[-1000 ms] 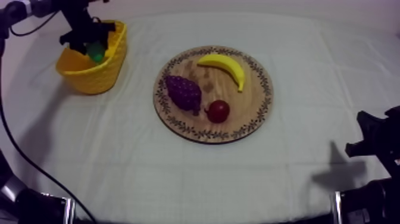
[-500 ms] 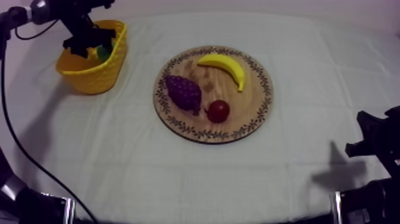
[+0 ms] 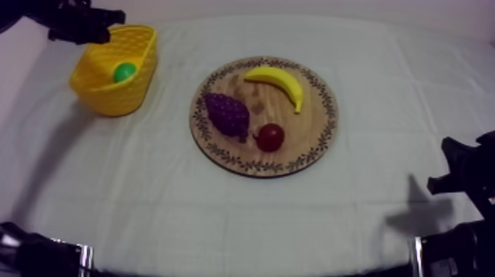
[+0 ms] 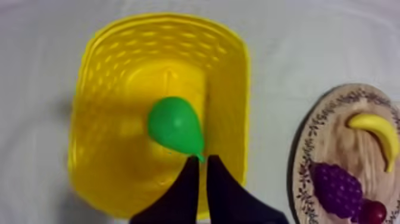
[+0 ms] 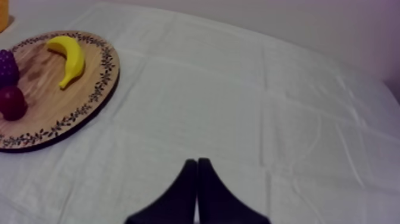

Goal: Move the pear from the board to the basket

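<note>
Top view: the pear [image 3: 124, 71] is seen lying inside the yellow basket [image 3: 110, 99], and the left gripper [image 3: 109, 23] is held high above the basket. If the arm were swung low, the rim could be clipped and the light basket tipped.

Left wrist view: the fingers are shown closed together on nothing, over the basket by the pear's pointed end. This cannot be read from above.

Right wrist view: the right gripper [image 5: 197, 161] is shown pressed together and empty, well apart from the wooden board [image 5: 98, 98].

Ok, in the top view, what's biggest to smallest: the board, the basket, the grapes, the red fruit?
1. wooden board
2. yellow basket, though it sits farther back
3. bunch of grapes
4. small red fruit
</note>
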Motion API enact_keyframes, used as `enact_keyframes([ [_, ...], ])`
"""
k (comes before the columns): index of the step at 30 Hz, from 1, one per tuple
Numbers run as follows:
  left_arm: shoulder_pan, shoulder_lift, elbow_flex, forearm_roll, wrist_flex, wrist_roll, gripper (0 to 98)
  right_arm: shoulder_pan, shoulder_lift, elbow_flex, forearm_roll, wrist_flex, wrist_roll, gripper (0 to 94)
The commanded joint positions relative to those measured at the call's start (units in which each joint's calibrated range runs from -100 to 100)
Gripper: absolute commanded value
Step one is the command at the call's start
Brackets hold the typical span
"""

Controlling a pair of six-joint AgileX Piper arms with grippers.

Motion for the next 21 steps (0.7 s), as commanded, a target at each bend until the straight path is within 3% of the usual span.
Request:
enact_keyframes([
  [1,0.2,-17.7,9.2,0.07,-3.3,-1.0,0.6,0.0,0.0,0.0,0.0,0.0,0.0,0.3],
  [5,0.2,-31.3,20.9,1.13,-10.3,-5.0,0.2,0.0,0.0,0.0,0.0,0.0,0.0,0.3],
  [12,-3.2,-59.7,46.6,2.31,-21.6,-8.8,0.1,0.0,0.0,0.0,0.0,0.0,0.0,0.3],
  [21,-9.6,-93.0,70.0,3.83,-16.9,-10.8,0.1,0.0,0.0,0.0,0.0,0.0,0.0,0.3],
])
